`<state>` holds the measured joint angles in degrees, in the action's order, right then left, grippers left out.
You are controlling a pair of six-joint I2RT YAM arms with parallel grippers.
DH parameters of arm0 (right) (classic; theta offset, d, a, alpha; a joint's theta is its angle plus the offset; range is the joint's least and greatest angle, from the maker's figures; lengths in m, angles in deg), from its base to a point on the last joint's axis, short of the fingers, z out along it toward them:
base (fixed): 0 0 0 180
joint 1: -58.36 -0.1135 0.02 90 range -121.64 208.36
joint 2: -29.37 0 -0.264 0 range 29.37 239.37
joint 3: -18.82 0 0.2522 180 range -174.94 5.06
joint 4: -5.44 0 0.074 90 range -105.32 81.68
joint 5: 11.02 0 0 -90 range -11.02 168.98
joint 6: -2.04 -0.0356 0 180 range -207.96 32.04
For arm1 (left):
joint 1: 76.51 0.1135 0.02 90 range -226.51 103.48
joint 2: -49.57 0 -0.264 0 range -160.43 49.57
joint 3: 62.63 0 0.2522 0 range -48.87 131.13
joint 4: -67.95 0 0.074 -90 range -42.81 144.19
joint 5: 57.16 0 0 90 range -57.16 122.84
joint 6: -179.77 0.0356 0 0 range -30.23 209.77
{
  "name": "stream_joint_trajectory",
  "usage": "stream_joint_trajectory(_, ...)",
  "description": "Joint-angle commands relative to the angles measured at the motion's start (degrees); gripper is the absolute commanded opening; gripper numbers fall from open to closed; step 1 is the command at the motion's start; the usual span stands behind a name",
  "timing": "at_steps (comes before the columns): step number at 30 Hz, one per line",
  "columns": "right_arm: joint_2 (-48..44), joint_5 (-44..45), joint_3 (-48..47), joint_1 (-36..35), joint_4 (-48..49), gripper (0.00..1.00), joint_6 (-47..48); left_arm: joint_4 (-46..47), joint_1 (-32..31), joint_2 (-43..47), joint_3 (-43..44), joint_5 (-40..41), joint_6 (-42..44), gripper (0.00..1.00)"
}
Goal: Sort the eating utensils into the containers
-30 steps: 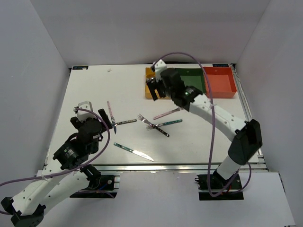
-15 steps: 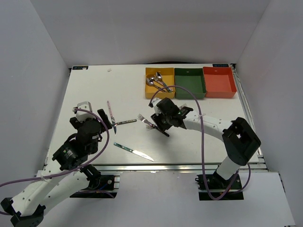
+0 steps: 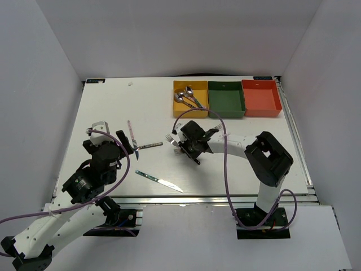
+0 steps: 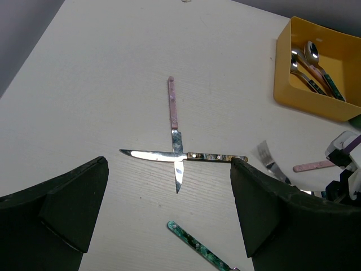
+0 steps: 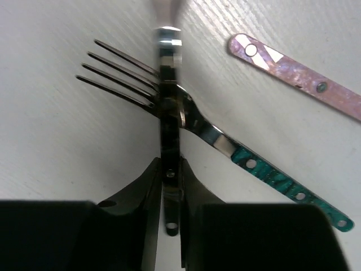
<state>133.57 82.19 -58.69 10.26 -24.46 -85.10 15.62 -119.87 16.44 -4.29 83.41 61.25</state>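
My right gripper (image 5: 170, 189) is shut on the dark handle of a fork (image 5: 168, 113), low over the table's middle (image 3: 189, 148). That fork lies across a teal-handled fork (image 5: 282, 182), whose tines point left. A pink handle (image 5: 299, 76) lies just beyond. My left gripper (image 4: 169, 195) hangs open above two crossed knives, one pink-handled (image 4: 173, 110) and one dark-handled (image 4: 217, 157). A teal-handled knife (image 4: 197, 247) lies nearer, seen from above as well (image 3: 159, 181). The yellow bin (image 3: 176, 112) holds several spoons (image 3: 189, 96). The green bin (image 3: 225, 100) and red bin (image 3: 260, 100) look bare.
The three bins stand in a row at the table's far right edge. White walls close in the table on three sides. The right arm's purple cable (image 3: 227, 169) loops over the table near its base.
The right arm came back from the yellow bin to the forks in the middle, dropped low, and its jaws closed on the dark fork handle. The left arm has not moved.
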Motion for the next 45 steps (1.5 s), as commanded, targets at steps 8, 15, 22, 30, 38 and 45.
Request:
stream_joint_trajectory(8,-11.9,0.1,-3.7,-1.1,1.2,0.00,0.6,0.3,-0.2,0.5,0.1,0.1,0.4,0.98)
stream_joint_trajectory(15,-13.3,0.5,-12.1,10.6,0.3,0.00,10.5,0.2,-0.2,1.3,0.0,0.3,0.1,0.98)
stream_joint_trajectory(22,5.5,4.2,-34.4,26.6,-5.6,0.00,25.3,0.7,-0.2,0.3,0.0,-1.1,0.6,0.98)
stream_joint_trajectory(30,19.1,-5.1,-42.6,34.5,-3.1,0.00,34.3,1.5,-0.2,-1.6,-0.3,-3.1,1.4,0.98)
stream_joint_trajectory(38,19.1,-9.5,-39.4,37.4,-1.1,0.28,33.2,1.7,-0.2,-3.8,-0.3,-3.6,1.7,0.98)
stream_joint_trajectory(45,10.1,-6.5,-35.6,37.2,0.9,0.89,28.7,1.7,-0.2,-4.8,-0.2,-3.8,1.8,0.98)
